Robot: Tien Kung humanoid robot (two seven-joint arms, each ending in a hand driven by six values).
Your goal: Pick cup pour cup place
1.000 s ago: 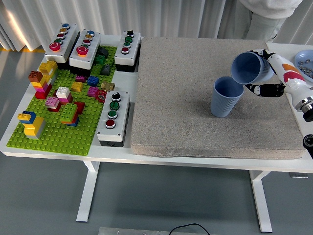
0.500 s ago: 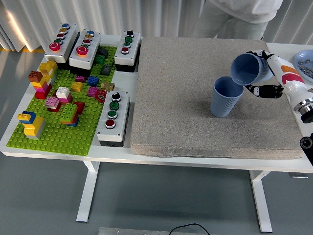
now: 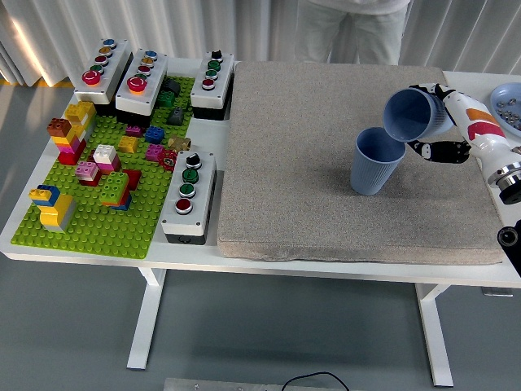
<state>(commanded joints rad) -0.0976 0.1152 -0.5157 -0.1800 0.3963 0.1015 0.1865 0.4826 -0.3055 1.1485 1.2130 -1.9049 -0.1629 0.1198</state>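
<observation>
A blue ribbed cup (image 3: 376, 163) stands upright on the grey mat (image 3: 309, 163), right of centre. Just above and to its right, my right hand (image 3: 440, 122) is shut on a second blue cup (image 3: 413, 115), which is tipped over with its mouth facing left and down over the standing cup's rim. The two cups are close together; whether they touch I cannot tell. Nothing visible falls between them. My left arm is out of view.
A green brick plate (image 3: 98, 220) with coloured bricks fills the table's left side, with several button boxes (image 3: 187, 195) around it. A blue dish (image 3: 509, 102) with small parts sits at the far right. A person (image 3: 354, 28) stands behind the table.
The hand and the tipped cup hold nearly the same pose. The person behind the table has moved to the left.
</observation>
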